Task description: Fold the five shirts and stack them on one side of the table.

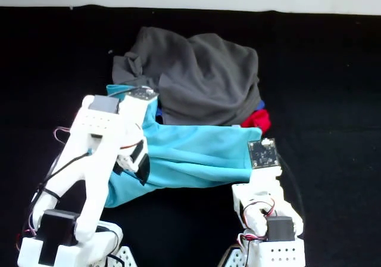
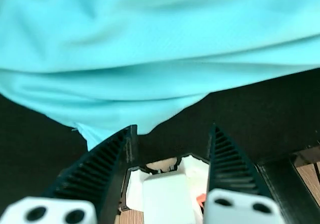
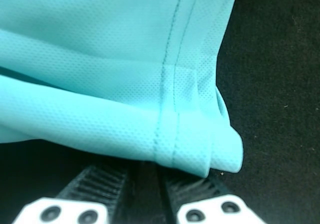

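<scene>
Your left gripper (image 2: 172, 134) is partly open with nothing in it. There's a clear gap between the jaws, and the teal shirt (image 1: 196, 157) sits just past the tips, not between them. From above, that arm hangs over the end of the teal shirt by the gray shirt's (image 1: 196, 76) near-left corner.

Your right gripper (image 3: 145, 170) is holding nothing. Its tip is tucked under a folded, double-stitched hem corner of the teal shirt, and it's not clamped on the cloth, just sitting under it. It's at the teal shirt's other end, off the gray shirt's near-right corner.

The teal shirt is spread out on the arms' side of the gray shirt, and its far edge seems to run just under the gray one. Its long axis goes side to side along the gray shirt's near edge, from one arm to the other, and the stitched hem end points toward your right arm. It's wrinkled and loosely bunched, not flat.

The gray shirt is a crumpled heap. A red shirt (image 1: 257, 119) and a sliver of a blue shirt (image 1: 261, 105) poke out from under its right side. All of it sits on the black table (image 1: 333, 100).
</scene>
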You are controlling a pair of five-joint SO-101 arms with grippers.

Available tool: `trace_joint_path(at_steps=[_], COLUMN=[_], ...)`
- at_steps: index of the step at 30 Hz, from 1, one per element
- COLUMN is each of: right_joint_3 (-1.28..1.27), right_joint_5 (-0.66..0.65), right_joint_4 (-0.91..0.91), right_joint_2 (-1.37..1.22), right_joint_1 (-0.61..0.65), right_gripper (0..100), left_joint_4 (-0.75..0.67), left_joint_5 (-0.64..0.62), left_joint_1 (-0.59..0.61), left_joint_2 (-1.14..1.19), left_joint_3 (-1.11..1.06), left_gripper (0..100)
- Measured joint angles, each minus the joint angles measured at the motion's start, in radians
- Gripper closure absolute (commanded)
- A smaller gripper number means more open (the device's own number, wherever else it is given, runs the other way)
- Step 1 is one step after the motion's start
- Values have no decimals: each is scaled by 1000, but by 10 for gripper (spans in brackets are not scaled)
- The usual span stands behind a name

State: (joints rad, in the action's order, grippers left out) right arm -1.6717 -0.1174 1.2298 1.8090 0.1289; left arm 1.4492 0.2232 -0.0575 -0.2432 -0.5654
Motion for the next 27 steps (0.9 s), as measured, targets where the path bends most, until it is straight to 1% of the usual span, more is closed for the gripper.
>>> trace_joint_path(at_steps=[3,6,11,14,16,18,21,25,27], right_joint_3=[0,0,0,11,72,173,345,546,601], right_joint_5=[0,0,0,0,0,0,0,0,-3], right_joint_4=[0,-8,-158,-178,-175,-141,-43,112,184], right_joint_2=[0,0,0,0,0,0,0,3,3], right_joint_1=[0,0,0,0,-2,0,0,0,0], right_gripper=[993,993,993,993,993,992,992,991,972], left_joint_4=[-72,-192,-400,-471,-483,-486,-489,-499,-508], left_joint_5=[0,0,0,0,-2,-2,-2,-2,-21], left_joint_1=[0,2,2,2,2,2,2,2,3], left_joint_2=[-2,-2,-2,-2,-9,-11,-11,-11,-11], left_joint_3=[-37,-103,-233,-290,-302,-305,-307,-307,-308], left_gripper=[766,766,766,766,765,765,763,708,686])
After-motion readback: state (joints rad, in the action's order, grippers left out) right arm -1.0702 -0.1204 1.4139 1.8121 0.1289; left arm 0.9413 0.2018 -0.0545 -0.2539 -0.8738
